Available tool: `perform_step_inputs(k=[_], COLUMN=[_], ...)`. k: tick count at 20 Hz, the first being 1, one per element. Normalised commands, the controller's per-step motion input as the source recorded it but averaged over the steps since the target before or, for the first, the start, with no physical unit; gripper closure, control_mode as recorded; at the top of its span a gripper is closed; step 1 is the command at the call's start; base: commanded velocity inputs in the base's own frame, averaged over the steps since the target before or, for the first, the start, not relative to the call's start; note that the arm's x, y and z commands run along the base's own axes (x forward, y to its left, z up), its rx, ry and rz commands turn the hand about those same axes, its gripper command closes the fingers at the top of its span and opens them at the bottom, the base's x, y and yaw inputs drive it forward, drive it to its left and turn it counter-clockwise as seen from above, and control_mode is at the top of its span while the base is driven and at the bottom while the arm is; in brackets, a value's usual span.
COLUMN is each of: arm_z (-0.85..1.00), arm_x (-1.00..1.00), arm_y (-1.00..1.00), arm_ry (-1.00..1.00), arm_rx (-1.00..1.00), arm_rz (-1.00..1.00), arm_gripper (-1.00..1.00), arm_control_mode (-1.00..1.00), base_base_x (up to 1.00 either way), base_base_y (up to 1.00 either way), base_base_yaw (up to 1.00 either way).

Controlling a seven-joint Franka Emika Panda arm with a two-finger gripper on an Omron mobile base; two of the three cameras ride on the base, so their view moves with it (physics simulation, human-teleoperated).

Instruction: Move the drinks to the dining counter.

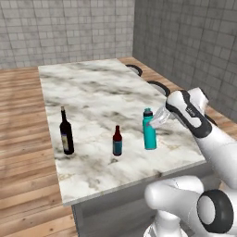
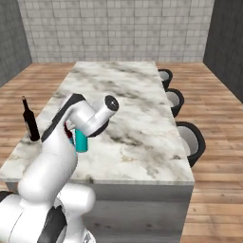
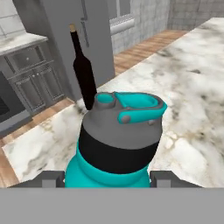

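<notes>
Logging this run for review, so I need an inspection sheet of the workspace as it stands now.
Surface: dining counter, white-grey veined marble, long.
Job's things: wine bottle, small brown bottle and teal water bottle stand upright on it, apart.
Clutter: nothing seen.
Grippers: tool straddles the teal bottle's body, one fingertip on each side; contact unclear.
Cables: nothing seen.
Surroundings: dark stools along the counter's far side, wood floor, grey tiled walls.
</notes>
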Motion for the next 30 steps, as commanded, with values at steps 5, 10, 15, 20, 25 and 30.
perform_step_inputs(k=[5,10,15,20,25,30], arm_z=[0.00,-0.12,-0.26,-0.26,-0.16,-0.22], arm_x=[0.65,0.61,0.20,-0.10,-0.05,0.00], arm_y=[0.00,-0.02,0.00,0.00,0.05,0.14], arm_ry=[0.10,-0.07,-0.22,-0.26,-0.11,-0.07], arm_rx=[0.00,0.00,0.01,0.05,0.06,0.03], arm_rz=[0.08,0.14,0.15,0.15,0.10,0.09], arm_gripper=[1.00,1.00,1.00,1.00,1.00,1.00], arm_control_mode=[-1.00,-1.00,-1.00,-1.00,-1.00,-1.00], base_base_x=[0.00,0.00,0.00,0.00,0.00,0.00], base_base_y=[0.00,0.00,0.00,0.00,0.00,0.00], base_base_yaw=[0.00,0.00,0.00,0.00,0.00,0.00])
